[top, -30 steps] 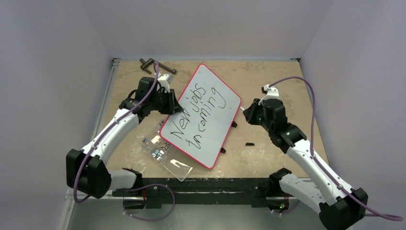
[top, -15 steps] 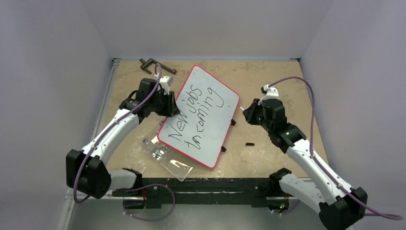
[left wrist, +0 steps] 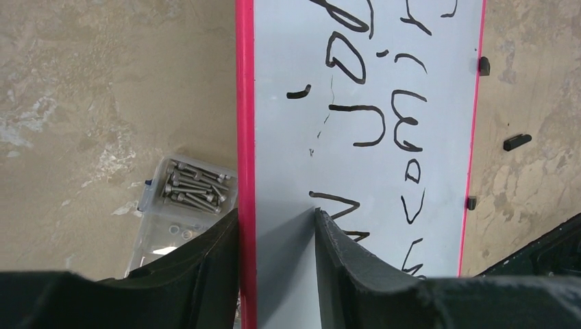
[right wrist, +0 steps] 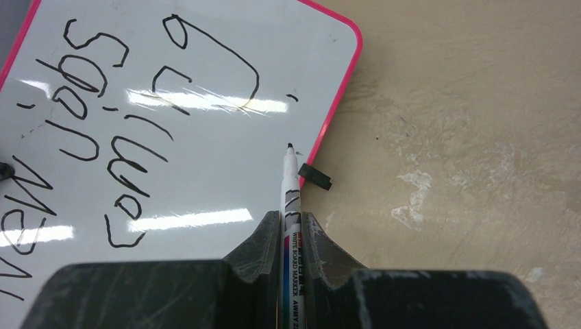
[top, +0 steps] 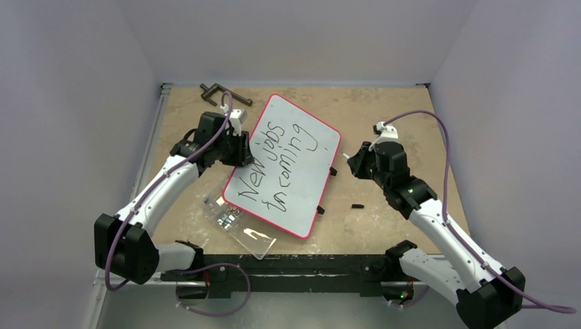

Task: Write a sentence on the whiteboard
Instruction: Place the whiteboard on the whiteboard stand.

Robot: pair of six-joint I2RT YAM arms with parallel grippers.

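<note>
Mottled tan tabletop (top: 390, 113), glossy round-cornered whiteboard (top: 296, 193)

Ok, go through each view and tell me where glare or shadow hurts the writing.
Right wrist: two bright glare streaks cross the whiteboard, the upper one washing over some strokes of the sentence. Left wrist: no glare; the board reads flat grey, with a shadow between the fingers of the left gripper. Top external: even light, words small but legible.
</note>
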